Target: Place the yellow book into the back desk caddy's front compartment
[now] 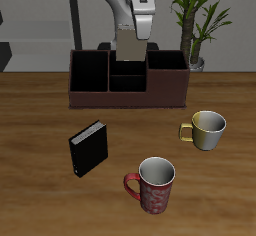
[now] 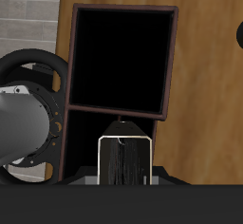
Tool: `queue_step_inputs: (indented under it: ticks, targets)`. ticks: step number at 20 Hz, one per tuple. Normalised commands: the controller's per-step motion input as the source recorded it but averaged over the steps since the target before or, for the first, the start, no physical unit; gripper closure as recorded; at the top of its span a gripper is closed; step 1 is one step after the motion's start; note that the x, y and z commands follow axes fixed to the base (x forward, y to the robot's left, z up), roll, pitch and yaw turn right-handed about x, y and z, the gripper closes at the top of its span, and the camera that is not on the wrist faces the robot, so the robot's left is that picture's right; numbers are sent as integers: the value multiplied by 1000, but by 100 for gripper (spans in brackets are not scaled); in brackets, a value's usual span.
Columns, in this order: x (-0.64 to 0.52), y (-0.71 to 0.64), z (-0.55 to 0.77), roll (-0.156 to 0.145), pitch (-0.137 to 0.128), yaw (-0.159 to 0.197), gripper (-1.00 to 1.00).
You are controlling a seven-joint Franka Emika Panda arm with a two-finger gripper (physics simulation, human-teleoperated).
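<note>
The yellow book (image 1: 130,47), thin with a greyish-tan cover, hangs upright from my gripper (image 1: 135,34), which is shut on its top. Its lower edge is just above the two small middle cells of the back desk caddy (image 1: 128,98), a long reddish-brown box. The front compartment (image 1: 128,82) is the nearer of those two cells and shows dark inside. In the wrist view the book (image 2: 126,159) appears end-on between my gripper (image 2: 126,174), with a large end cell of the caddy (image 2: 123,57) beyond it.
A thicker black book (image 1: 88,148) stands on the table nearer the front edge. A cream mug (image 1: 208,129) and a red patterned mug (image 1: 155,186) stand in front of the caddy. A potted plant (image 1: 197,20) is behind the caddy's end.
</note>
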Motion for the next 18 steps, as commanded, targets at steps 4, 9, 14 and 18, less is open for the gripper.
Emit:
queue_step_inputs:
  ticks: [4, 9, 14, 18]
  targets:
    - [13, -118, -126, -27, 12, -12, 100]
    - [-25, -117, -92, -14, 13, -3, 100]
    - [27, -60, -10, -14, -6, -18, 100]
    - [6, -6, -40, 0, 7, -10, 100]
